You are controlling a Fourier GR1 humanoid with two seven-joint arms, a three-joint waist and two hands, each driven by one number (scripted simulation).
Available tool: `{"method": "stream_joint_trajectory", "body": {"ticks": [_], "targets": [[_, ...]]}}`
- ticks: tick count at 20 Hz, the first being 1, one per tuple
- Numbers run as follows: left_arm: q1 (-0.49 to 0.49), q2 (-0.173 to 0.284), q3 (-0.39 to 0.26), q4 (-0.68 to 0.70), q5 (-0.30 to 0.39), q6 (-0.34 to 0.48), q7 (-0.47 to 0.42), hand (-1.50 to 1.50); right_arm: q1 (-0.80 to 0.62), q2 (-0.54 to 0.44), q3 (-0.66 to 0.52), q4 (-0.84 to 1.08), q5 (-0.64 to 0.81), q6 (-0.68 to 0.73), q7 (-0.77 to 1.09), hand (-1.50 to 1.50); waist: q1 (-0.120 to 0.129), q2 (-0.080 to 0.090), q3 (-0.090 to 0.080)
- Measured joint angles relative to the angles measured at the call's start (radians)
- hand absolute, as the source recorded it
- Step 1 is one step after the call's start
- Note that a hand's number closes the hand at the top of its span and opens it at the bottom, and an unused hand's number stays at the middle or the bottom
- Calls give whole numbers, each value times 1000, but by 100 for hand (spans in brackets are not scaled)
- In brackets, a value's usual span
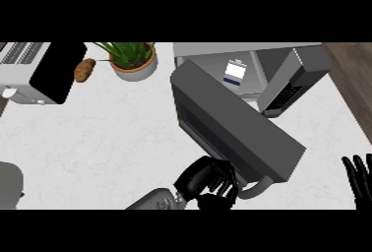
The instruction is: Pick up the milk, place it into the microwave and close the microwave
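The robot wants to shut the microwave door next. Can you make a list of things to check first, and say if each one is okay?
1. Milk carton inside the microwave: ok.
2. Carton clear of the doorway: cannot tell, though it sits toward the back.
3. Door partly open, not shut yet: ok.
4. Left hand at the door's outer end, by the handle: ok.
5. Right hand resting open at the right edge, away from the door: ok.
6. Potted plant out of the door's swing: ok, it stands left of the door.

The half-open microwave door (232, 130) bars the counter (109, 142) before its opening.
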Motion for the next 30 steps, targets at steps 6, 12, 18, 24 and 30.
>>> {"method": "stream_joint_trajectory", "body": {"ticks": [6, 12, 18, 24, 30], "targets": [[-84, -4, -10, 10, 112, 110, 2, 150, -8, -27, 5, -63, -26, 22, 39, -150, -60, 13, -3], [-141, -8, 44, -21, 235, 202, -84, -150, -31, -46, -3, -106, -53, 32, 58, -150, -108, 27, -6], [-214, -11, 71, 4, 324, 258, -133, -150, -53, -64, -7, -131, -102, 50, 87, -150, -157, 41, -5], [-288, -12, 86, 47, 392, 293, -169, -150, -84, -92, -14, -148, -153, 72, 119, -150, -193, 52, -3], [-353, -13, 102, 95, 453, 314, -195, -150, -113, -121, -14, -159, -201, 101, 144, -150, -226, 64, -2]]}}
